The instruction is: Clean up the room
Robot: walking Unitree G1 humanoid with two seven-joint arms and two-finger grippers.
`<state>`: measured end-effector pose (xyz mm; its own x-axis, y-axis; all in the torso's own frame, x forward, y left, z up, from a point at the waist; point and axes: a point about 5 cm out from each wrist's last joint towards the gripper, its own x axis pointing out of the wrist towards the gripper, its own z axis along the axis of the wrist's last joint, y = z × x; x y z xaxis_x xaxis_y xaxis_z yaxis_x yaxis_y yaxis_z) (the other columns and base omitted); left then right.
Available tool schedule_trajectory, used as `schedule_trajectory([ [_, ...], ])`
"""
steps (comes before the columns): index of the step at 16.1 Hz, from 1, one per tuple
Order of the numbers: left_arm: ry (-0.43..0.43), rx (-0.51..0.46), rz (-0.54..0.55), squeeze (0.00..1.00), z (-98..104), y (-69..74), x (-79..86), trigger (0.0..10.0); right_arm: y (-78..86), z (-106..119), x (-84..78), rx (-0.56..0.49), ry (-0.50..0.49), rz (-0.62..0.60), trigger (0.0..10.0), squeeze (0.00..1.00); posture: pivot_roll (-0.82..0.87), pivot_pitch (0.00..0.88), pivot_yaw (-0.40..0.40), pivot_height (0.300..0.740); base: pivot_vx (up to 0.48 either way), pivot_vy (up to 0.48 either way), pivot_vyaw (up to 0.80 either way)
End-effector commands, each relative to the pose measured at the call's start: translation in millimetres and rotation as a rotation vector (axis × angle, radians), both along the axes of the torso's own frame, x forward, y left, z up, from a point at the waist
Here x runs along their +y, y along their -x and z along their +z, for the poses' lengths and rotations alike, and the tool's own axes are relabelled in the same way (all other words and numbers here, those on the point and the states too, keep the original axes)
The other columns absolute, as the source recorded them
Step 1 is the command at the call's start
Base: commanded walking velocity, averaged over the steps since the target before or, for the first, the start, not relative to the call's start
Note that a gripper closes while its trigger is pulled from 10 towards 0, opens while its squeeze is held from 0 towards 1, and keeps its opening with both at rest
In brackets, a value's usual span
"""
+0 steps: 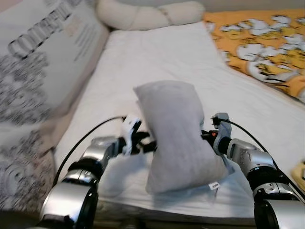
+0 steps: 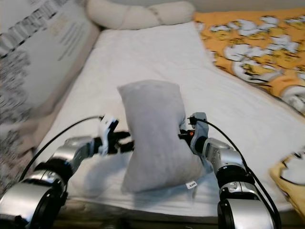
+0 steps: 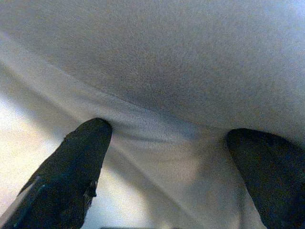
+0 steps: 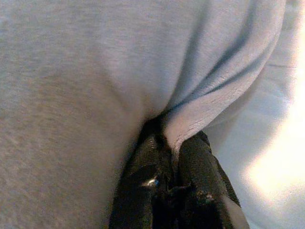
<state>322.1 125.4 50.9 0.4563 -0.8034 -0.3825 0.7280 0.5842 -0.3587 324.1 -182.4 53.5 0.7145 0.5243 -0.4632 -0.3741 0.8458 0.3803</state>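
A grey pillow [image 1: 178,136] stands up in the middle of the frame, on the near end of a white bed [image 1: 157,57]. Both arms reach in from the bottom corners and meet it, one on each side.

The head views show the whole pillow, with a small white tag [image 1: 214,185] at its lower right corner. They do not show the right gripper's fingertips, because the pillow hides them. The right wrist view shows those.

In the right wrist view, the right gripper [image 4: 174,157] has its two black fingers [image 4: 200,164] pressed together on a fold of the grey cloth. It is pinching the pillow.

In the left wrist view, the left gripper [image 3: 171,138] has its fingers [image 3: 83,157] spread wide apart, with the pillow's cloth right in front of them. They grip nothing.

The left arm [image 1: 93,160] comes in low from the lower left, bent a little toward the pillow. The right arm [image 1: 248,160] comes in from the lower right.

A long cream cushion [image 1: 147,14] lies at the top of the frame. An orange blanket [image 1: 262,43] with white shapes fills the upper right. A printed pillow [image 1: 43,57] leans at the upper left.
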Motion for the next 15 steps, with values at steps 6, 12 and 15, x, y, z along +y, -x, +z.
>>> schedule_trajectory([
  [6, 0.171, 0.113, 0.405, 1.0, 5, -10.0, 49.1, 10.0, 10.7, -13, -1.5, 0.034, 0.012, 0.043, 0.0, 0.0, -0.03, 0.0, 0.098, 0.74, 0.0, 0.0, 0.0],
  [12, 0.331, 0.265, 0.308, 1.0, -5, 1.2, 17.5, 10.0, 11.9, -14, -3.7, 0.033, -0.002, 0.039, 0.0, 0.0, -0.06, 0.0, 0.117, 0.74, 0.0, 0.0, 0.0],
  [15, 0.374, 0.281, 0.27, 1.0, -4, 1.8, 4.0, 10.0, 12.4, -14, -4.7, 0.033, -0.009, 0.037, 0.0, 0.0, -0.07, 0.0, 0.125, 0.74, 0.0, 0.0, 0.0],
])
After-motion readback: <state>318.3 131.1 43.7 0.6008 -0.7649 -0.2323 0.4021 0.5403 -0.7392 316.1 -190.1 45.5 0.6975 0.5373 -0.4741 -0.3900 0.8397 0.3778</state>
